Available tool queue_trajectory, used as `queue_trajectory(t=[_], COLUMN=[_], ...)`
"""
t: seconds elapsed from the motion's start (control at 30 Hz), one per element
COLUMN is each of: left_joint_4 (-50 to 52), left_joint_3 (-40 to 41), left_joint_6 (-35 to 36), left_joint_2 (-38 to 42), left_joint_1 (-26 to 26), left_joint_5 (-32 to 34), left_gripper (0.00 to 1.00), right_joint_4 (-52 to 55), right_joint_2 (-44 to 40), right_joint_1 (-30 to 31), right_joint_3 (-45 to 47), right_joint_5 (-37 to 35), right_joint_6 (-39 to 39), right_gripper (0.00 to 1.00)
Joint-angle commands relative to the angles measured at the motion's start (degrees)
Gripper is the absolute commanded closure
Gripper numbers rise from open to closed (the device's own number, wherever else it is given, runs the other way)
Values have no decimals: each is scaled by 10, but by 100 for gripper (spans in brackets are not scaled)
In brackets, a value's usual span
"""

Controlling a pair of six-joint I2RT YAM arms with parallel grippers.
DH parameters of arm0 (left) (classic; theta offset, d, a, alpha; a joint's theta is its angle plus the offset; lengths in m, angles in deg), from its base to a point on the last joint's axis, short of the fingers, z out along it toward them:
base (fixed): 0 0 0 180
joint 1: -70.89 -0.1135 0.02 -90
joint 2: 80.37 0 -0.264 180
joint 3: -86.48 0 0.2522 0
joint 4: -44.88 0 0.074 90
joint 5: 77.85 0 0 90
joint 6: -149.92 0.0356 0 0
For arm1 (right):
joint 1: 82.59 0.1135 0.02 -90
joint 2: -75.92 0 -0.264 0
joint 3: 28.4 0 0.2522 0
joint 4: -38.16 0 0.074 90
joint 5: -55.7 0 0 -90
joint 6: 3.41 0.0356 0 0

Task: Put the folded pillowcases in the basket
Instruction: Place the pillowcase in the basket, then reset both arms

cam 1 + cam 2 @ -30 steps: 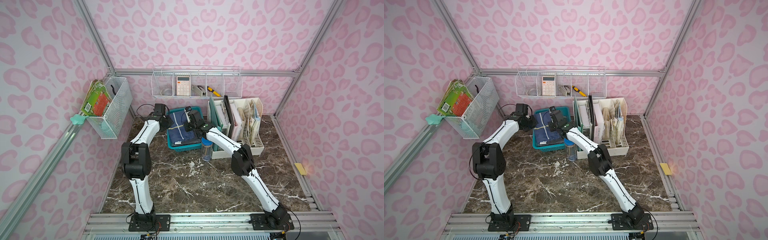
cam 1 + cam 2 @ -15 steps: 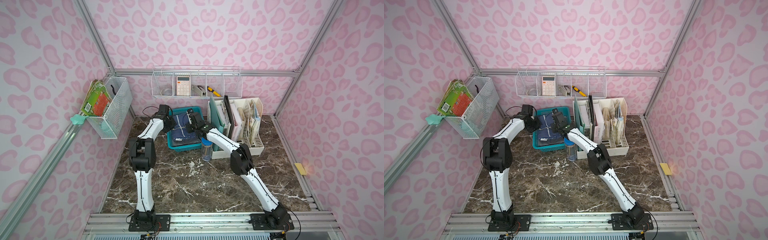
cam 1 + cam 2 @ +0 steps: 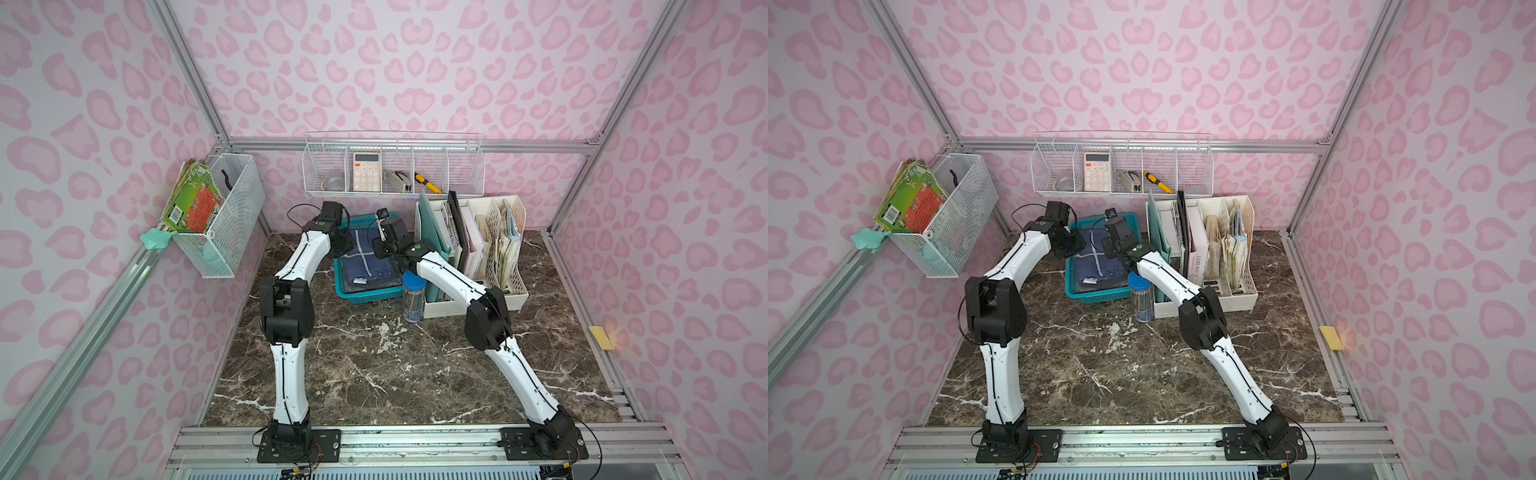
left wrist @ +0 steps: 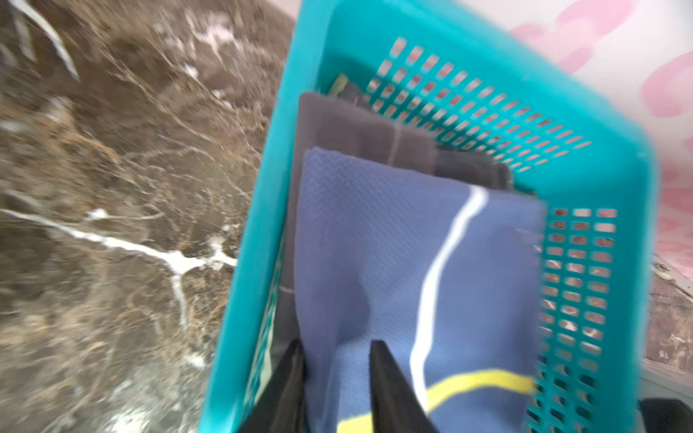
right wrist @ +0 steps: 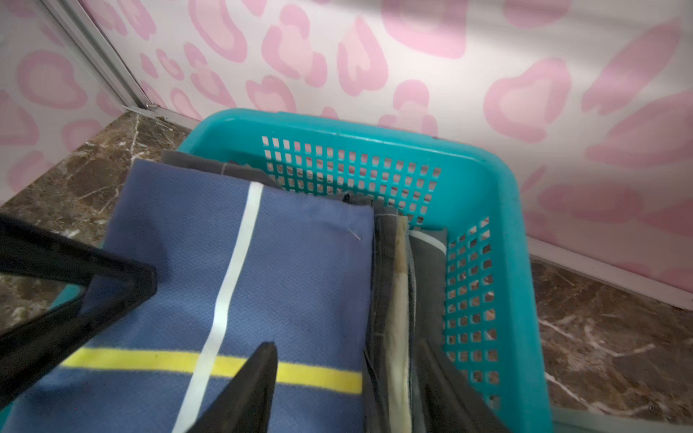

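A dark brown marble-look tabletop [image 3: 374, 365] with white veins fills the lower middle of both top views. Walls papered in pink leopard spots [image 3: 415, 62] close it in on three sides, on an aluminium frame. The basket [image 3: 361, 297] [image 3: 1096, 296] stands on the marble at the upper middle of the frame, close to the back wall. The folded pillowcase [image 3: 365, 262] [image 3: 1096, 259], blue with one white and one yellow stripe, lies inside it. In the wrist views it lies on top of grey folded cloths [image 4: 356, 127] (these leave some space between them and the perforated walls).

The left gripper [image 4: 335, 346] is over the pillowcase [image 4: 375, 243] near one long wall of the basket [image 4: 600, 123]. Its fingers are parted a little, with a pucker of blue cloth in the gap. The right gripper [image 5: 345, 352] has its fingers spread wide, straddling the edge of the pillowcase [image 5: 300, 281] and the grey cloths beside it, inside the basket [image 5: 498, 180]. Neither is clamped on anything.

Just right of the basket stands a clear jar of pencils [image 3: 412, 299] with a blue lid, and beyond it a cream file rack [image 3: 490, 249] full of folders. A white wire shelf [image 3: 465, 178] on the back wall holds a calculator [image 3: 366, 171]. A second wire basket [image 3: 232, 216] hangs at the left of the frame.
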Motion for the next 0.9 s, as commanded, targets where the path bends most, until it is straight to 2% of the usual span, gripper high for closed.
queue_trajectory(t=[0.0,0.13,0.3,0.6,0.87], left_joint_4=[21,25,6,-65,-102], left_joint_3=[3,11,69,288,482], left_joint_6=[9,10,15,29,24], left_joint_2=[30,75,156,392,599], left_joint_1=[2,3,4,5,20], left_joint_5=[14,7,4,21,55], left_gripper=[55,50,42,25,13], right_joint_4=[-2,-7,-45,-144,-245], right_joint_2=[-26,-72,-160,-374,-605], right_joint_1=[7,23,46,78,91], right_joint_3=[-3,13,93,320,591], right_joint_5=[-10,-23,-48,-90,-117], right_joint_6=[-9,-24,-44,-69,-54], right_gripper=[35,33,30,23,13])
